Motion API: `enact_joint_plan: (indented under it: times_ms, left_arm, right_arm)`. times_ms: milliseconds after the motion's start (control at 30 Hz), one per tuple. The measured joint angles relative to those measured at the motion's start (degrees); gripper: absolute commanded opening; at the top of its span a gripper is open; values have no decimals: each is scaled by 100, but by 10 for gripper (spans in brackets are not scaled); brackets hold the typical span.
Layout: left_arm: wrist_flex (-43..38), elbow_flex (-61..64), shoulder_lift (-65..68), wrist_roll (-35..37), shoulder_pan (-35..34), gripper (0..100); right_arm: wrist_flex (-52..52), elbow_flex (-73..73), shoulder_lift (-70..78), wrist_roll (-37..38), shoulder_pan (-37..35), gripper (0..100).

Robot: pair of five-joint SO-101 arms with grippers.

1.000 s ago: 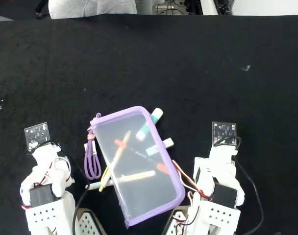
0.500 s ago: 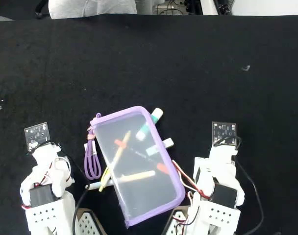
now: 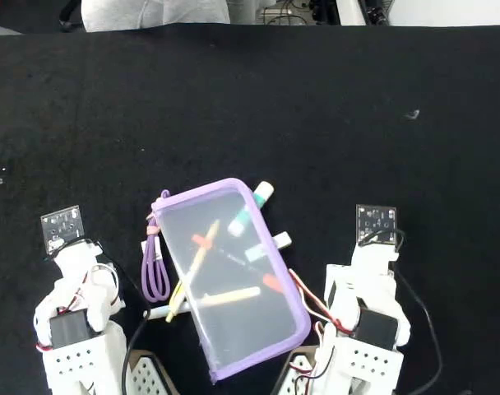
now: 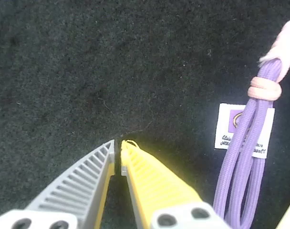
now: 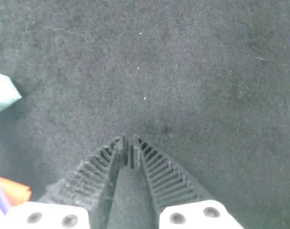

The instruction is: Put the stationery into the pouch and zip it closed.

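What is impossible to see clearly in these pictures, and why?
High view: pouch zip open or shut, too small.
High view: pens inside or under it, blurred by its cloudy wall.
Right wrist view: teal piece, orange piece, cut by the edge.
Left wrist view: purple strap, cut by the edge.

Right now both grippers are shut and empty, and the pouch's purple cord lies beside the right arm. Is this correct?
Not quite: the cord lies beside the left arm, as the left wrist view shows. The left gripper and the right gripper are indeed shut and empty.
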Motion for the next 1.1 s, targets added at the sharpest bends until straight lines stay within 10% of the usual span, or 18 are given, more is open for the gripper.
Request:
enact_joint_plan:
  times_ms: [1100]
  left_arm:
    - [0,0,0,0,0,30]
  right_arm:
    - [0,0,0,-9,-457,15]
